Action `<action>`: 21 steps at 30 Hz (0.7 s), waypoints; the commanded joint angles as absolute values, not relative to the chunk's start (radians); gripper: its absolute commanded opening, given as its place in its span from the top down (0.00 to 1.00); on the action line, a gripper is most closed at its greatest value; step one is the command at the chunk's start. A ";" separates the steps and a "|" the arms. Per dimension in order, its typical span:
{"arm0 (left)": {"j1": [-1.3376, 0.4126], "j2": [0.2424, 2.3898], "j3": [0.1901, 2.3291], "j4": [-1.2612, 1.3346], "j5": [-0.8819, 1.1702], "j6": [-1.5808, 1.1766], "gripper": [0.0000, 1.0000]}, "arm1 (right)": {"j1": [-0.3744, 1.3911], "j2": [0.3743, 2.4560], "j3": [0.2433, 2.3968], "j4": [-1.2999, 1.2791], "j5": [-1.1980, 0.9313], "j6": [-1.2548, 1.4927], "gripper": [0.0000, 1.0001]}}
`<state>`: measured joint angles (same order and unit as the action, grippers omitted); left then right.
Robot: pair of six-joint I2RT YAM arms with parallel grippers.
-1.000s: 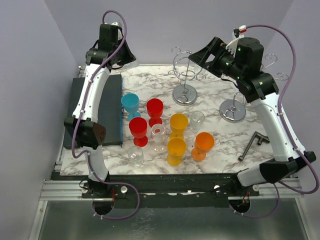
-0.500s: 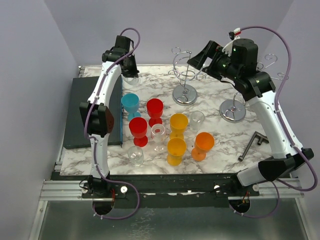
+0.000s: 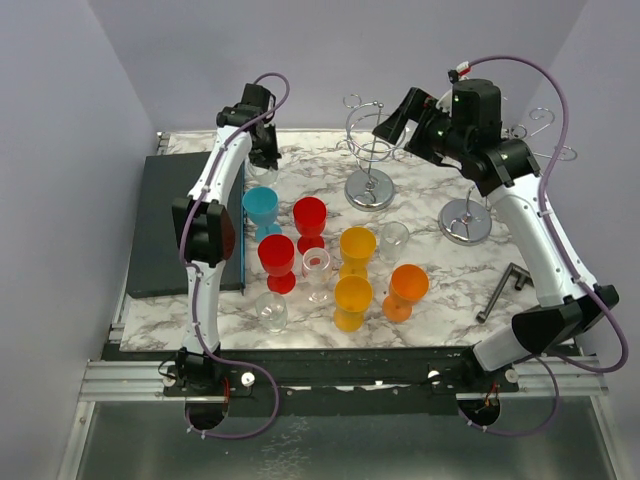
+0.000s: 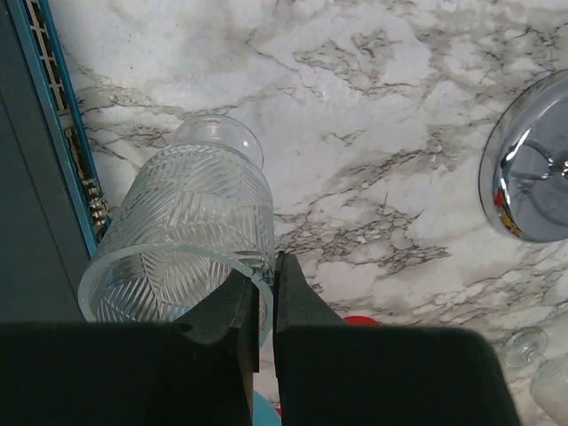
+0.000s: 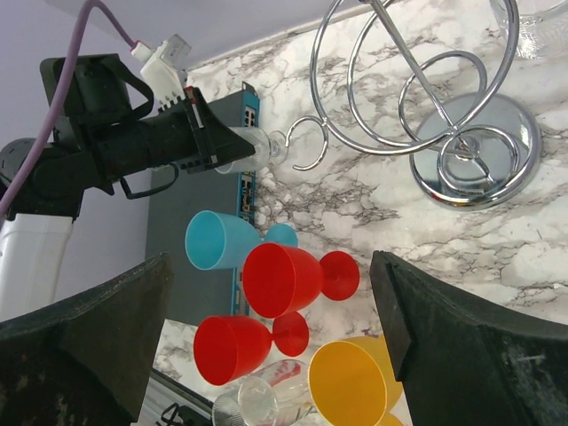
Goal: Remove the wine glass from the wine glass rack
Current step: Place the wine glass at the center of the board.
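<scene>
Clearly, left gripper (image 4: 264,269) pinches wine glass (image 4: 197,220) rim; right gripper (image 5: 269,264) gapes.

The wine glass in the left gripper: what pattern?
Clear wine glass with herringbone ridges; shows best in left wrist view.

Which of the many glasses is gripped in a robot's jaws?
The clear patterned glass, pinched at its rim by the left gripper; the right gripper's jaws stand open and empty.

Top view wide; both wrists close, sharing rack base (image 3: 370,190).
</scene>
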<state>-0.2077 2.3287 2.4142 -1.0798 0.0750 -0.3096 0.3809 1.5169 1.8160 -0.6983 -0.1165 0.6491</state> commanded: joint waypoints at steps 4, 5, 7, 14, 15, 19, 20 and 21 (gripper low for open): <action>-0.219 2.383 2.490 -1.112 0.012 -0.268 1.00 | 0.387 1.547 1.864 -0.725 -0.088 0.628 0.00; -0.219 2.386 2.490 -1.112 0.010 -0.268 1.00 | 0.387 1.550 1.865 -0.726 -0.089 0.628 0.00; -0.219 2.393 2.493 -1.114 0.008 -0.266 1.00 | 0.388 1.554 1.865 -0.724 -0.087 0.629 0.00; -0.219 2.416 2.523 -1.122 0.008 -0.258 0.82 | 0.387 1.576 1.887 -0.726 -0.079 0.629 0.00; -0.219 2.417 2.526 -1.122 0.008 -0.256 0.79 | 0.387 1.578 1.891 -0.726 -0.078 0.628 0.00; -0.218 2.430 2.545 -1.121 0.008 -0.254 0.74 | 0.388 1.587 1.896 -0.727 -0.074 0.628 0.00; -0.219 2.433 2.549 -1.123 0.008 -0.253 0.73 | 0.388 1.588 1.898 -0.728 -0.073 0.627 0.00; -0.219 2.436 2.551 -1.123 0.008 -0.252 0.72 | 0.388 1.589 1.898 -0.729 -0.071 0.627 0.00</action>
